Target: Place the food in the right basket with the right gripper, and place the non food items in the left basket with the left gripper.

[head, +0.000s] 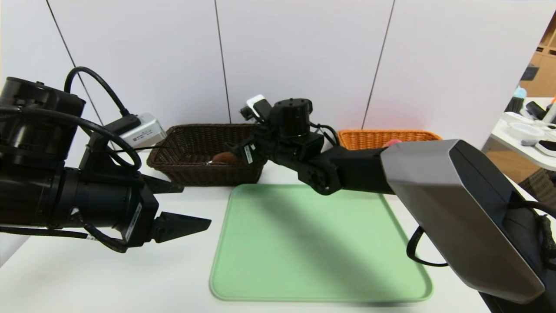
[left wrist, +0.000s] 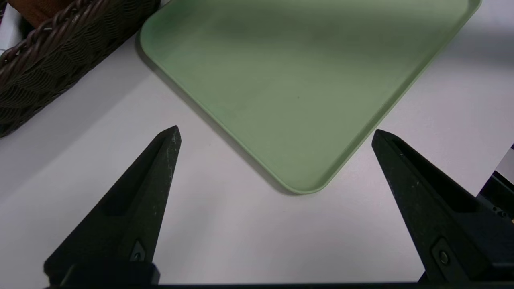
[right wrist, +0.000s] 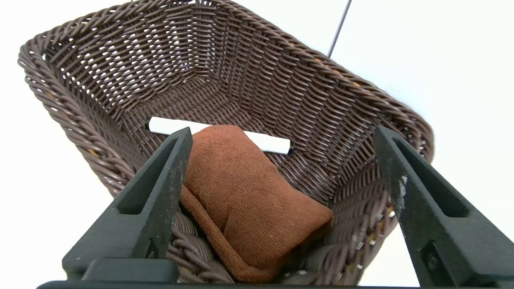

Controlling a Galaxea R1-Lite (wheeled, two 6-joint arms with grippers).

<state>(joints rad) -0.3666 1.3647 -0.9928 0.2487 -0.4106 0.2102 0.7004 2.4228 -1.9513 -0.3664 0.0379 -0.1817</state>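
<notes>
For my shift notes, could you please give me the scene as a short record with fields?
left basket: dark brown, holding a brown cloth and a white rod
cloth: lies partly over the rod
right basket: orange, with something pinkish inside, mostly hidden by the right arm
tray: green, nothing on it in view
right tool: open over the left basket, gripping nothing
left tool: open beside the tray's left edge, gripping nothing
</notes>
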